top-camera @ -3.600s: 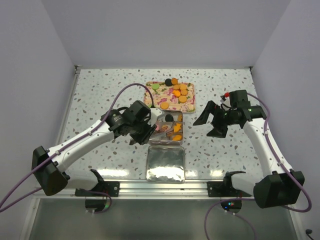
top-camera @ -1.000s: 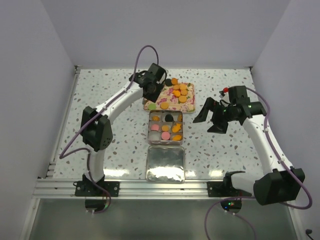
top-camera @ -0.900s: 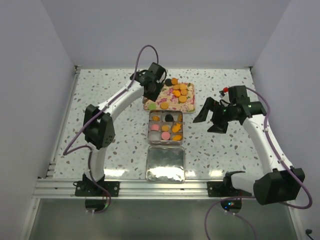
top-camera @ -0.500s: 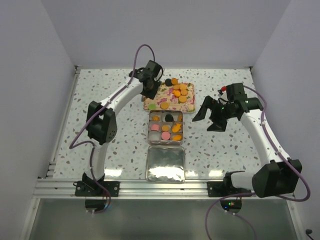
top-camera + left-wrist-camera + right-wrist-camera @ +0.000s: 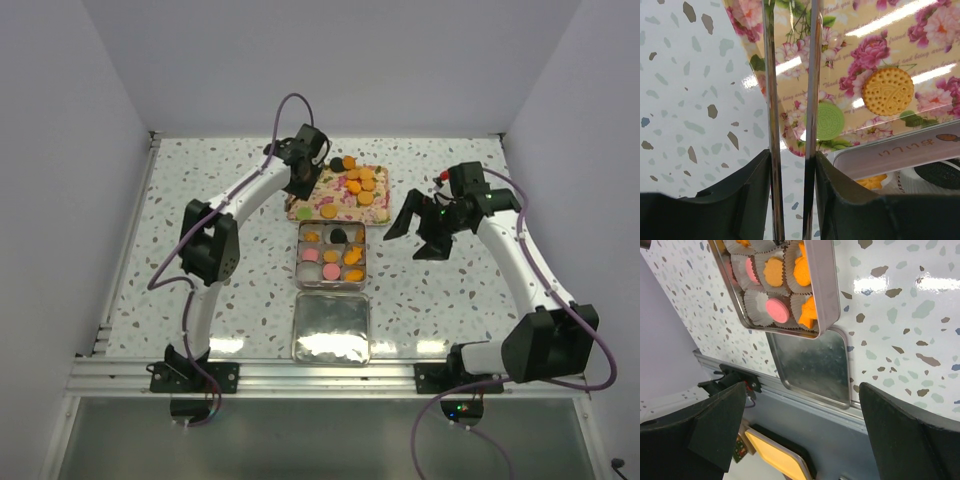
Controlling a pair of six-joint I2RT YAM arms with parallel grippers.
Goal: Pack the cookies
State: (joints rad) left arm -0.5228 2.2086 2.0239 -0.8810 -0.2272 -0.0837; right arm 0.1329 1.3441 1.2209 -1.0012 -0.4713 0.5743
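Orange, pink, green and black round cookies (image 5: 360,183) lie partly on the floral-patterned rectangular tray (image 5: 350,203) and partly in the square compartmented metal tin (image 5: 299,256) just in front of it. The left gripper (image 5: 298,183) hangs over the tray's left end. It is far nearer the loose cookies than the right gripper (image 5: 415,236), which is spread wide and empty to the right of the tin. A flat silver lid (image 5: 332,328) lies just beyond the tin's near edge.

From the left wrist, the slim fingers (image 5: 812,75) stand narrowly apart, gripping nothing. A green cookie (image 5: 832,121) sits just outside the gap, yet the fingers are about to close where they are. The tin's corner (image 5: 880,155) crowds close.

The right wrist view shows filled paper cups (image 5: 777,310).
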